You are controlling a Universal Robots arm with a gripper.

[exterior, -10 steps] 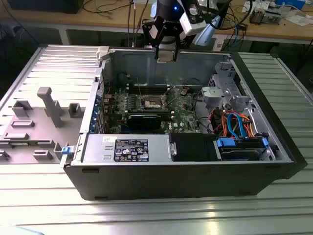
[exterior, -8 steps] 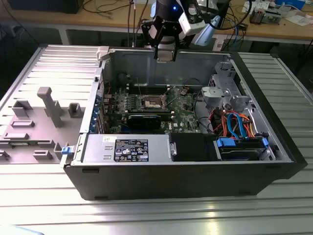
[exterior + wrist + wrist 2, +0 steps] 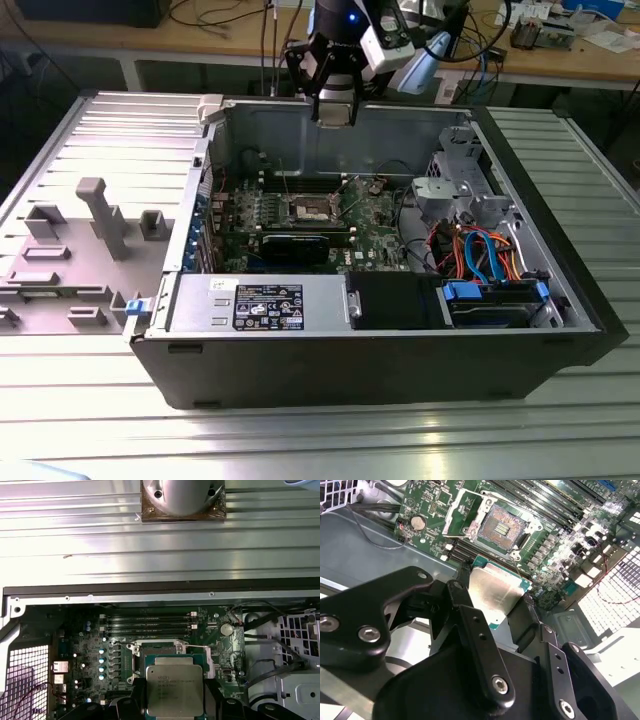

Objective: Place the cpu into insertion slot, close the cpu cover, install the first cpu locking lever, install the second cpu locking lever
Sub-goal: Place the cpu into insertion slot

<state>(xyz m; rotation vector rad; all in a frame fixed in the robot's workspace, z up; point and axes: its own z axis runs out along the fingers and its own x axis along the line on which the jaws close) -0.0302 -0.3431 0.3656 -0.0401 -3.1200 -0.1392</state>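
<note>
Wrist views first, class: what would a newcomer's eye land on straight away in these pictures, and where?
The silvery cpu stands out, gripped in the black claw. Near it in both wrist views lies the insertion slot, its dark centre uncovered amid green circuit board. In the exterior view, the open computer case lies on a ribbed metal table, with the claw above its far wall.

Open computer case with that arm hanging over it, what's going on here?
A robot arm's black gripper is shut on a small square silvery-topped cpu, holding it above the green motherboard. The square insertion slot is empty, and its thin metal cpu cover is swung open beside it.
</note>
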